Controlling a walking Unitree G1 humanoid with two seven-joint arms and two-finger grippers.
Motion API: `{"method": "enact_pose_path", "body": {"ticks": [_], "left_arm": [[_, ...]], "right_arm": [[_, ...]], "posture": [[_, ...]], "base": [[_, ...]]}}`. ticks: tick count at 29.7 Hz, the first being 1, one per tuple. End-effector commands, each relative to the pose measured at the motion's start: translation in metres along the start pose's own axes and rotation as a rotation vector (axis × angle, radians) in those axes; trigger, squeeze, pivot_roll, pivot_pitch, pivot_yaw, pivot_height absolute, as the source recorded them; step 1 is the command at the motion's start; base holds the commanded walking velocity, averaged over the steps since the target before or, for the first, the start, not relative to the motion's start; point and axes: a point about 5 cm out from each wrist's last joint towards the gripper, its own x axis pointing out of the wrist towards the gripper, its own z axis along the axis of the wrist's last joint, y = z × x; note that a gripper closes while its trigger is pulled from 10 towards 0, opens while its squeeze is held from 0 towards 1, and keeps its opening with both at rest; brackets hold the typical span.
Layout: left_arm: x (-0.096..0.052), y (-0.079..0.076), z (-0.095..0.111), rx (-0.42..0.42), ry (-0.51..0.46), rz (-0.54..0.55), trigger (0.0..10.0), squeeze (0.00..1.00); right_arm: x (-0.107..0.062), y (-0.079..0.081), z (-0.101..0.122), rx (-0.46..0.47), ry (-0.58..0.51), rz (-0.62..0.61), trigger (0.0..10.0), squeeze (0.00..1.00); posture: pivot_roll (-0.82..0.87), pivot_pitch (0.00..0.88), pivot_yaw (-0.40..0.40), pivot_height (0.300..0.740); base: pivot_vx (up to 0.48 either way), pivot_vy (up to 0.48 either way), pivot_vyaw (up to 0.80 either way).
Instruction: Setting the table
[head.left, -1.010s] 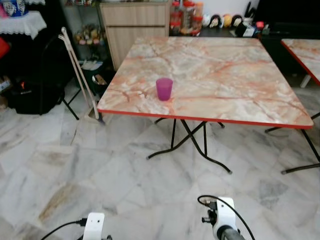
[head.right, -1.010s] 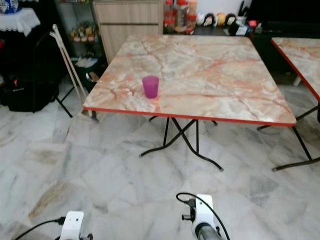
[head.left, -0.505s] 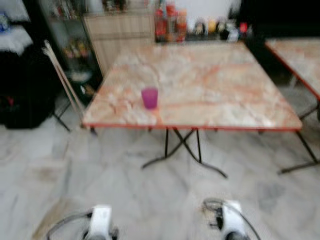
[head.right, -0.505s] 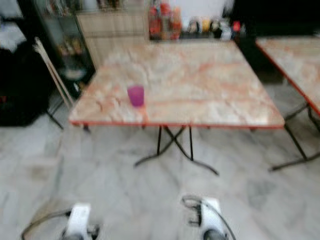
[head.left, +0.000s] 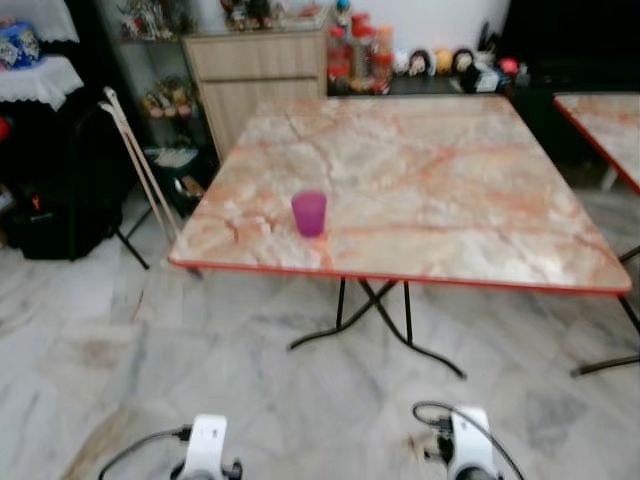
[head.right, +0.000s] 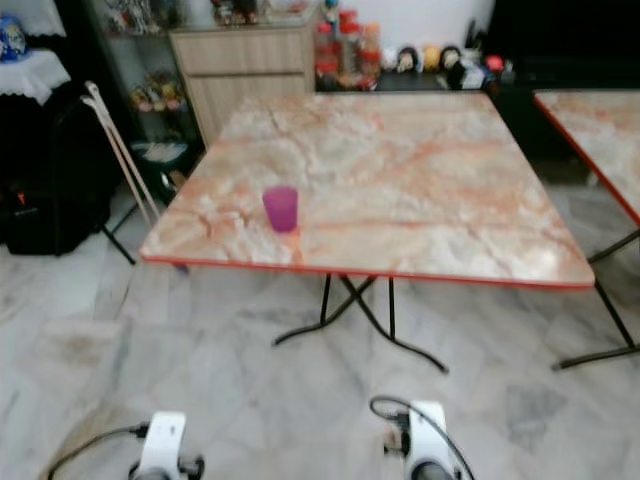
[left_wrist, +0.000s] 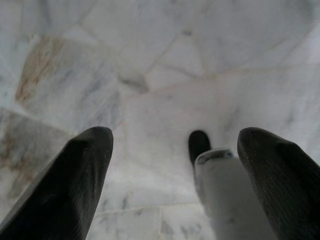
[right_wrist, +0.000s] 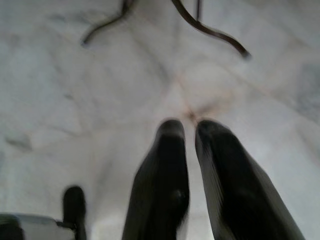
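— While both arms hang low over the floor, where is the cup?
— The purple tumbler (head.left: 309, 213) stands upright, mouth up, near the front-left edge of the square, marble-patterned, red-rimmed worktop (head.left: 450, 190) on black folding legs.
— And the room?
— Pale marble floor tiles (head.left: 250, 390), a wooden cabinet (head.left: 258, 75) behind.
— The jaws?
— Left gripper (left_wrist: 175, 145) has them wide apart; right gripper (right_wrist: 192, 135) nearly together, both empty above the tiles.

Purple cup (head.left: 309, 213) stands upright near the table's (head.left: 470, 190) front-left edge.
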Motion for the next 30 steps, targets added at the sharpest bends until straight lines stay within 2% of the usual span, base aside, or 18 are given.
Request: {"method": "enact_pose_path", "body": {"ticks": [1, 6, 11, 30], "left_arm": [[0.0001, 0.0041, -0.0003, 0.008, 0.004, 0.009, 10.0, 0.00], [0.0002, 0.0037, 0.0002, 0.009, 0.004, 0.005, 10.0, 0.00], [0.0001, 0.0034, -0.0001, 0.014, 0.006, 0.001, 10.0, 0.00], [0.0001, 0.0037, -0.0001, 0.022, 0.004, -0.002, 10.0, 0.00]], "right_arm": [[0.0016, 0.0067, 0.0035, 0.013, -0.005, 0.010, 10.0, 0.00], [0.0016, 0.0063, 0.0015, 0.029, 0.012, 0.000, 10.0, 0.00], [0.0013, 0.0078, 0.0009, 0.031, 0.008, 0.004, 10.0, 0.00], [0.0019, 0.0092, 0.0022, 0.007, 0.009, 0.008, 10.0, 0.00]], "posture": [[-0.01, 0.000, 0.017, 0.740], [-0.01, 0.000, 0.018, 0.740], [-0.02, 0.000, 0.024, 0.740], [-0.02, 0.000, 0.020, 0.740]], "base": [[0.277, 0.000, 0.00], [0.277, 0.000, 0.00], [0.277, 0.000, -0.72], [0.277, 0.000, 0.00]]}}
